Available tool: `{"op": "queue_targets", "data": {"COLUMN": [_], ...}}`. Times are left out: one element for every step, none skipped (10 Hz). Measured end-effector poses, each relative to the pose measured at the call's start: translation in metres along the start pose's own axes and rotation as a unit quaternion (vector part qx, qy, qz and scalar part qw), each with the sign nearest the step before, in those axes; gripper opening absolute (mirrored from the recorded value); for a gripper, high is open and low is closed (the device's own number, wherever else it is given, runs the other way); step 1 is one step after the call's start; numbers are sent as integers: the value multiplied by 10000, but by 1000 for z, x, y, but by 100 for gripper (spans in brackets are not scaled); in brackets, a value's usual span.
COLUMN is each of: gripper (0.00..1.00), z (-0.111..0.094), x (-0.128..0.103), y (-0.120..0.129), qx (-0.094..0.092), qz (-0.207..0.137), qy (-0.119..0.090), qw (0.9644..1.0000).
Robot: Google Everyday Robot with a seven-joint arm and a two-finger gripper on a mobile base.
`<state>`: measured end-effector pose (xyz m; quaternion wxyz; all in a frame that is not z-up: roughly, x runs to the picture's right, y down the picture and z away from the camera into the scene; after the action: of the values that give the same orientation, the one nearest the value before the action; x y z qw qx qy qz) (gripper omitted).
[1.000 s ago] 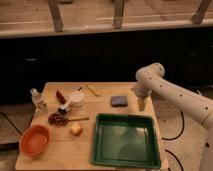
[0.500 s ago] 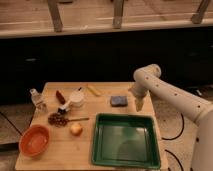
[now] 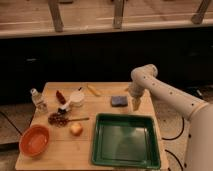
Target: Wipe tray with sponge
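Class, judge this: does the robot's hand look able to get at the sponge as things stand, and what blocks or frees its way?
Probably yes. The hand hangs open close beside the sponge, which lies uncovered just beyond the far rim of the tray; nothing stands between them.

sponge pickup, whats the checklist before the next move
1. Sponge lies free on the table, nothing on it: ok
2. Gripper open and empty: ok
3. Gripper lined up over the sponge: not ok, it hangs beside the sponge, not above it
4. Tray holds no objects inside: ok
5. Sponge wet or dry: cannot tell
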<state>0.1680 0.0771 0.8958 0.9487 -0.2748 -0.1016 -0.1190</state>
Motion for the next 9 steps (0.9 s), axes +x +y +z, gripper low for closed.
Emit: {"op": "queue_targets", "data": {"gripper": [80, 80, 80, 80, 80, 80, 80, 80, 80], "z": [1, 5, 7, 9, 11, 14, 17, 20, 21], "x": [-2, -4, -5, -6, -8, -9, -12, -12, -12], "y": [-2, -4, -5, -6, -7, -8, -10, -11, -11], "qx": [-11, -29, -62, -81, -105, -127, -158, -181, -200], "qz": [-5, -8, -11, -17, -26, -33, -45, -51, -56], "qy": [-25, -63, -83, -102, -124, -149, -181, -204, -223], "qw": [10000, 10000, 9999, 9999, 9999, 9998, 9997, 9996, 9995]}}
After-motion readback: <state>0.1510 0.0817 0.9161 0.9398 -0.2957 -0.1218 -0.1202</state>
